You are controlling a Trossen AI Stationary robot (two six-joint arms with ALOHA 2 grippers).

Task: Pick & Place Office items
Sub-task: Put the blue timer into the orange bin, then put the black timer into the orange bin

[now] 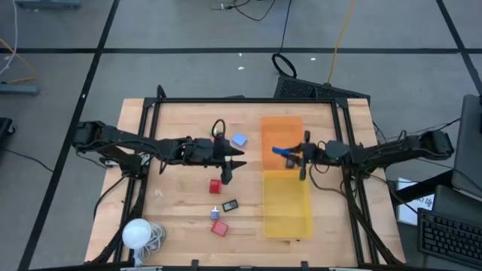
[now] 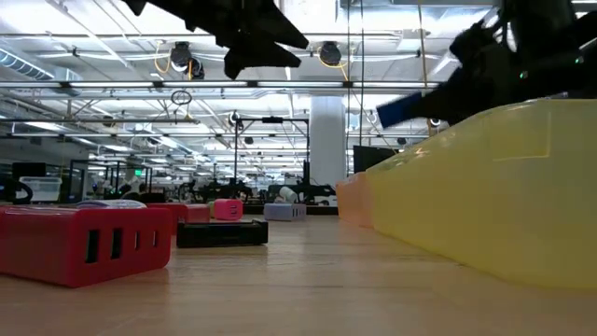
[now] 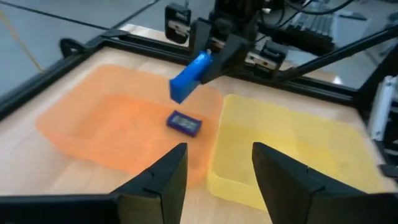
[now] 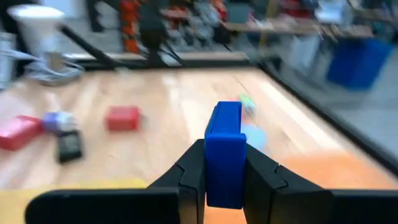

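Note:
My right gripper (image 1: pixel 292 153) is shut on a blue block (image 4: pixel 225 152), which it holds above the orange tray (image 1: pixel 281 129); the block also shows in the left wrist view (image 3: pixel 189 78). A small dark-blue piece (image 3: pixel 185 123) lies on the orange tray's floor. My left gripper (image 1: pixel 232 164) is open and empty above the table, left of the trays. On the table lie a light-blue piece (image 1: pixel 239 139), a red block (image 1: pixel 215 186), a black piece (image 1: pixel 230 205), a small bluish piece (image 1: pixel 215 213) and another red block (image 1: pixel 219 228). My right gripper pinches the blue block's two broad sides (image 4: pixel 211 171) between its two fingers. The fingers come from the table's right side, about level, and lie along the block. The block's free end (image 3: pixel 180 90) sticks out past the fingertips and tilts down, clear of the tray.
The yellow tray (image 1: pixel 286 218) stands on the near side of the orange one, right beside it. A white ball with a coiled cord (image 1: pixel 138 233) sits at the near left corner. A black frame (image 1: pixel 241 100) runs along the table's edges.

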